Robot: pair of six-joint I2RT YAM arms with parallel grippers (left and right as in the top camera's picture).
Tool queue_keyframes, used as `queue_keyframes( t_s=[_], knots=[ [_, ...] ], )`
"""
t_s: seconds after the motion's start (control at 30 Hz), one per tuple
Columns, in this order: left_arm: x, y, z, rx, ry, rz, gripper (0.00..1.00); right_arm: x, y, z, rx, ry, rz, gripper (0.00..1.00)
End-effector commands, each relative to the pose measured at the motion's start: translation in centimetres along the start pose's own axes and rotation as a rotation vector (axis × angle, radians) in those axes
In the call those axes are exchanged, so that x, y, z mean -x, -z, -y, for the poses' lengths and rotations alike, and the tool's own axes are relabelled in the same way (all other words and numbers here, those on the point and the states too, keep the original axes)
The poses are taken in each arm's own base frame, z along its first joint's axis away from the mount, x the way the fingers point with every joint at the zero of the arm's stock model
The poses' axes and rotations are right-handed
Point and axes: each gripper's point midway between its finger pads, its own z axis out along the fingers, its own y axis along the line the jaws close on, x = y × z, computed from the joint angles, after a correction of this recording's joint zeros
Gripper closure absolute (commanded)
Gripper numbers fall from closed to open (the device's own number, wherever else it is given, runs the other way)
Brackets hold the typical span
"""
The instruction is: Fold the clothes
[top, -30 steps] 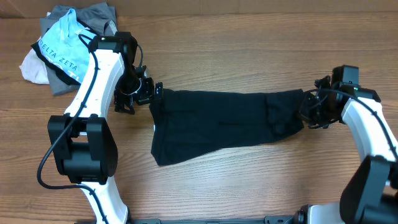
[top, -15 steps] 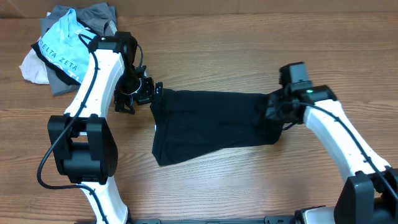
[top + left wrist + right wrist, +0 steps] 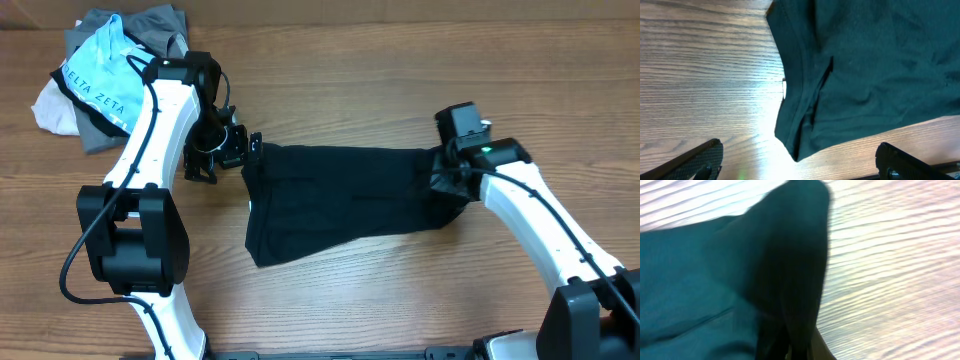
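Overhead, the black T-shirt lies in the middle of the table as a long band. It looks narrowed lengthwise, but the end-to-end fold is not yet made. The right gripper is pinched tight on its bunched right end. The left gripper stands wide apart and empty, just beside the left end. One T-shirt, two grippers — and one heap of other clothes at the far corner.

overhead: bright, even | left wrist: glare on table | right wrist: blurred, washed-out
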Motion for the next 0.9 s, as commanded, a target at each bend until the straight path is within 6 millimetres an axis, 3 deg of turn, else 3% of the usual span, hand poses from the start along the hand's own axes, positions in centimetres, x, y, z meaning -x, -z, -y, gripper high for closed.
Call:
queue_keyframes(
  t_s=[0.0,0.23,0.5,0.87],
  knots=[
    [0.0,0.9,0.5,-0.017,0.0,0.027,0.0,0.9,0.1,2.5,-0.065,-0.055,0.018,0.96],
    [0.1,0.9,0.5,-0.017,0.0,0.028,0.0,0.3,0.2,1.8,-0.053,-0.041,0.002,0.96],
    [0.0,0.9,0.6,-0.017,-0.002,0.027,0.0,-0.6,0.7,-0.7,-0.031,0.021,0.008,0.96],
    [0.0,0.9,0.6,-0.017,-0.003,0.027,0.0,-4.7,-1.7,-5.5,-0.02,0.1,-0.054,0.96]
  ],
)
